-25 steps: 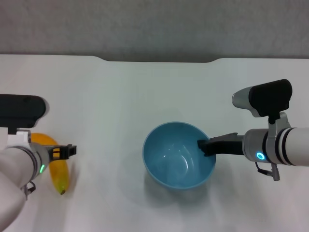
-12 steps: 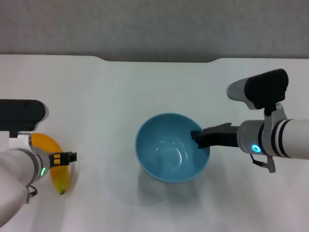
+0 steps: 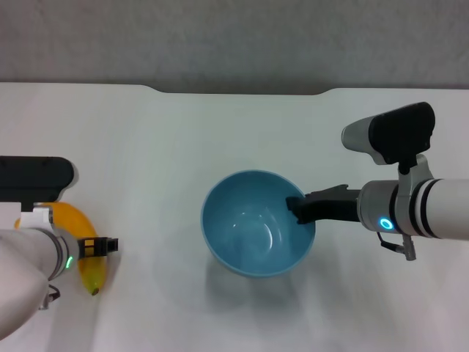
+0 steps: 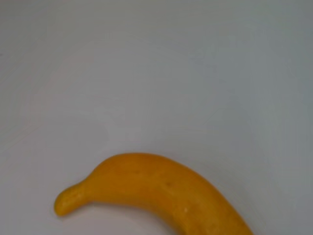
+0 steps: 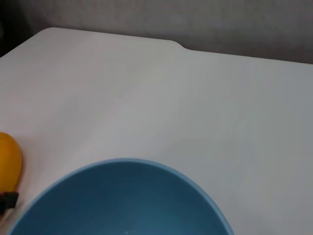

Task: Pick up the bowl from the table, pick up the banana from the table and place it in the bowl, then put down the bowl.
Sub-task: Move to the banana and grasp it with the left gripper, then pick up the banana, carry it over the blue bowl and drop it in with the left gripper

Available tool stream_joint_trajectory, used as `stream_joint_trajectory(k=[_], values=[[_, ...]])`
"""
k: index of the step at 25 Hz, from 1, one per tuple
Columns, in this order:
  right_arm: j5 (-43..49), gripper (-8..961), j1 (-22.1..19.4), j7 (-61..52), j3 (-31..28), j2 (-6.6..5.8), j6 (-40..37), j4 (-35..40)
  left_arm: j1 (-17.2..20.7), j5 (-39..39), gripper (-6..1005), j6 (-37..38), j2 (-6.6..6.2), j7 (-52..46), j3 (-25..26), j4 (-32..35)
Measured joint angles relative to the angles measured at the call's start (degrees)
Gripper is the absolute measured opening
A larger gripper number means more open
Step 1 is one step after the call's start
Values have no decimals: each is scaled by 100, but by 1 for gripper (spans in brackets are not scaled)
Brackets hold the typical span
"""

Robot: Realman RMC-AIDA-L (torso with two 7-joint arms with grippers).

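Directly beneath the left end effector, whose opening I cannot tell, the banana lies on the white bench, while well off to its right the right end effector is clamped on the blue bowl's near-side rim.

The right arm reaches in from the right, its gripper clamped on the bowl's rim. The left arm is low at the left edge, its gripper directly above the banana, finger state unclear.
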State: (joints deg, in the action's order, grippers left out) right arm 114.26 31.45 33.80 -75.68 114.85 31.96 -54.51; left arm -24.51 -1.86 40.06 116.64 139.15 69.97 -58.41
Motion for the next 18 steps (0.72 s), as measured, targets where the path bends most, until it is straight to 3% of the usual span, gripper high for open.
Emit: stream_joint_trajectory(k=[8,13,18], values=[[0,72,-13,21,1,3,0,-66,-20,20,827,-46,-4,3,120,142],[0,74,-16,23,9,3,0,-69,-27,7,611,-46,-1,4,158,173],[0,76,-17,25,18,3,-2,-69,-27,-26,528,-61,-1,3,159,173]])
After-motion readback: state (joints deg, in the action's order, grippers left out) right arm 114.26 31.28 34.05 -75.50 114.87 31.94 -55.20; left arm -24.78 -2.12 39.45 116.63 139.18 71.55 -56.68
